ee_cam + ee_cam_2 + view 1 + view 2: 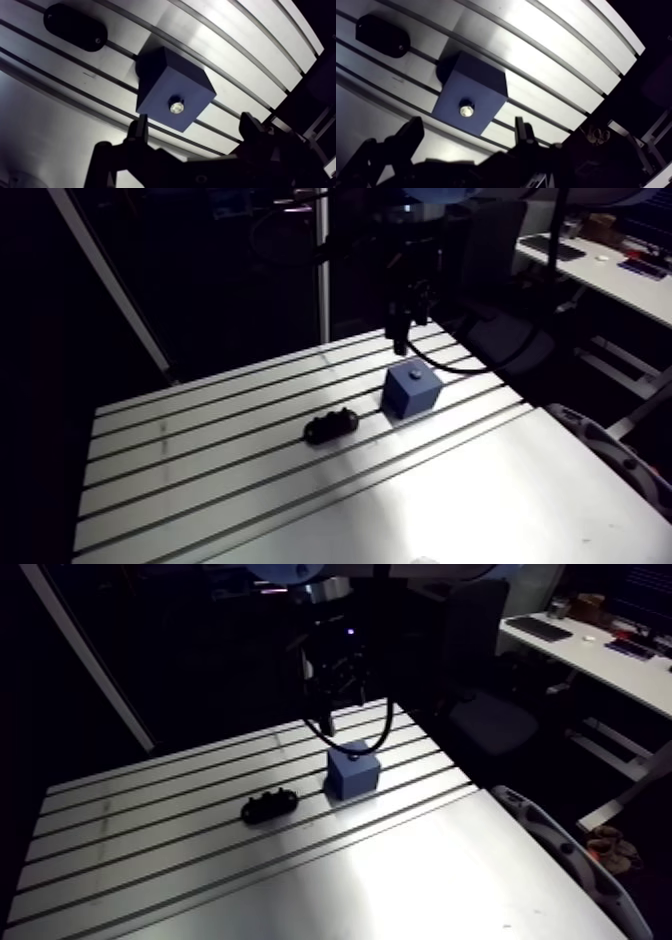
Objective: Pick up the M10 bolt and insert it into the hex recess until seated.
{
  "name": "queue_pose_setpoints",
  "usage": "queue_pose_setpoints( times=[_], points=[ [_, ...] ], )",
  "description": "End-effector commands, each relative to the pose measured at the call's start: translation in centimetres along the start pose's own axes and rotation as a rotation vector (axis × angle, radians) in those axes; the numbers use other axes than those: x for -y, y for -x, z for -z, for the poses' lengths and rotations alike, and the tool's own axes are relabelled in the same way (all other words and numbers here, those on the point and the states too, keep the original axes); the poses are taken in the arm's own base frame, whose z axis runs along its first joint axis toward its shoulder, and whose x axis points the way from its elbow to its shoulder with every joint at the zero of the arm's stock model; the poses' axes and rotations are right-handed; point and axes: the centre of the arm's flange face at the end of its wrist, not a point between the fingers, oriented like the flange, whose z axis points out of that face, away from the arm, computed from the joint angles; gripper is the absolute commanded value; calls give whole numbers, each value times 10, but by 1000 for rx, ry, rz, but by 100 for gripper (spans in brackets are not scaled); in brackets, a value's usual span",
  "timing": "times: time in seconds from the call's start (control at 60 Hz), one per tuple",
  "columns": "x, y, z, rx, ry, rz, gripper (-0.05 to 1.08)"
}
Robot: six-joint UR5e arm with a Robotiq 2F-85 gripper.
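A blue cube point(165, 80) stands on the slotted table point(200, 488). In the middle of its top face sits the shiny end of the M10 bolt point(176, 107), sunk into the recess; in the arm view it shows as a dark dot point(414, 374). My gripper point(194, 122) hangs above the cube, a little off to one side of it. Its two dark fingers are spread wide with nothing between them. In the arm view the gripper point(405, 338) is just above and behind the cube, clear of it.
A black oblong block point(331, 426) lies on the table a short way left of the cube, across a slot. The table's near right part is a smooth plate point(480, 488) without slots.
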Motion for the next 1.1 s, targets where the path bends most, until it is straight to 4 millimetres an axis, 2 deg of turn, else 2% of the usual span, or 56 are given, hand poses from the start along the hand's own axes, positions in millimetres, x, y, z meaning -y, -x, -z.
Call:
queue_pose_setpoints(
  times=[0.017,0.117,0.233,0.283,0.433,0.583,0.783,1.1],
  points=[
    [2,3,-6,6,-14,-108,8],
    [7,8,-3,-27,-39,-153,14],
    [1,17,-2,-73,-71,-212,22],
    [-4,23,-2,-77,-75,-231,31],
    [-7,30,-3,-91,-97,-273,37],
    [-6,39,-1,-95,-100,-296,39],
    [-6,40,-2,-84,-93,-314,46],
    [-7,37,-8,-76,-94,-312,47]
  ],
)
